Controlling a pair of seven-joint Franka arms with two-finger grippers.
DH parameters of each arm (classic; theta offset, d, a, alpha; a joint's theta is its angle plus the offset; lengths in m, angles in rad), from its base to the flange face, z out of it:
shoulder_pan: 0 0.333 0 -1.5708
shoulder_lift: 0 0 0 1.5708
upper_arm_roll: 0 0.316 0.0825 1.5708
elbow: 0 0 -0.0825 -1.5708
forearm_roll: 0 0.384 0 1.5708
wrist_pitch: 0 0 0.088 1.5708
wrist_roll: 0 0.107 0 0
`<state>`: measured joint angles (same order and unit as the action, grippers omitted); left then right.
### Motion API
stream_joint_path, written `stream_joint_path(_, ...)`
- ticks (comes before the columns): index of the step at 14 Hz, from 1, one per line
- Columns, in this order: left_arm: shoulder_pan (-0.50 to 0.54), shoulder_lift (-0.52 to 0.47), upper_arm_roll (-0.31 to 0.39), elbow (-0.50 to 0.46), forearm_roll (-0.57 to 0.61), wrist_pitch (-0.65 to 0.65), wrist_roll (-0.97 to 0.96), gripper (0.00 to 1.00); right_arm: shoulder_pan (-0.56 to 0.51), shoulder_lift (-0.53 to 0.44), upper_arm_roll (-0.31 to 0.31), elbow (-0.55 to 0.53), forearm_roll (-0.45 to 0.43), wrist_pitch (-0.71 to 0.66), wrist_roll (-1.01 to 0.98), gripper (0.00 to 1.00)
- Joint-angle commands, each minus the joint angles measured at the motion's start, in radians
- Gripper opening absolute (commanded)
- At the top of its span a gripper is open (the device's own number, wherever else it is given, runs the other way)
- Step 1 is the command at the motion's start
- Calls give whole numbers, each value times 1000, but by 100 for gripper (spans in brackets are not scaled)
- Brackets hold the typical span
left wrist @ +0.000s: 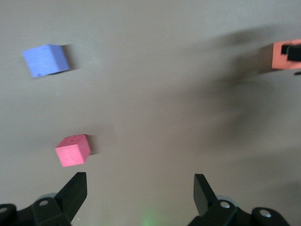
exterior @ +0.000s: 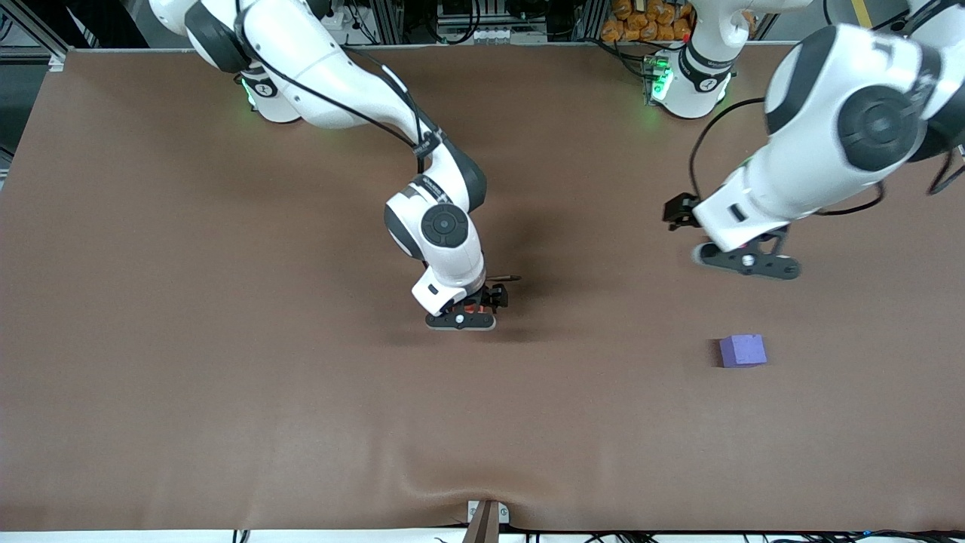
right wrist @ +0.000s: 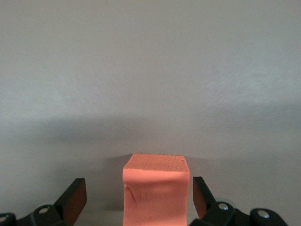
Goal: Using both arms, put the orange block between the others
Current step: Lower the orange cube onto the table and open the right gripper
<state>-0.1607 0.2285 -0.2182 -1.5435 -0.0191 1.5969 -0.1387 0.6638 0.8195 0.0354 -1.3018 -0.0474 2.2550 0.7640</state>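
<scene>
Looking at the middle of the table, we see the right tool low over the brown surface with the orange block between its fingers, which stand apart from the block's sides, so the tool is open and grips nothing. We judge the block sits there, roughly halfway between the two arms' ends, as a handover spot that either arm can reach. The left tool hangs wide open and empty above the table toward the left arm's end, over the red-pink cube, which the front view hides under the arm. The purple cube lies nearer the front camera, apart from the red-pink one, leaving a gap. We take it the left arm is moving to fetch the orange block for that gap
</scene>
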Motion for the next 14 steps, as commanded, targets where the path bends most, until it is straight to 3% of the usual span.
stream_joint_path(1,-63,81,-1,78,-4,6,-25,100,-30,-120,1,-20,-5,-87,8,100)
stream_joint_path(4,-164,167,-1,131,-5,64,-143,100,-116,-216,3,-40,-2,-204,-78,100)
stream_joint_path(9,-350,342,8,227,-2,257,-476,100,-301,-436,1,-186,0,-348,-265,100)
stream_joint_path(11,-411,411,14,255,-1,332,-615,100,-403,-506,1,-189,6,-454,-359,100)
stream_joint_path(14,-508,485,89,261,-1,449,-751,100,-524,-603,-5,-189,17,-575,-538,100)
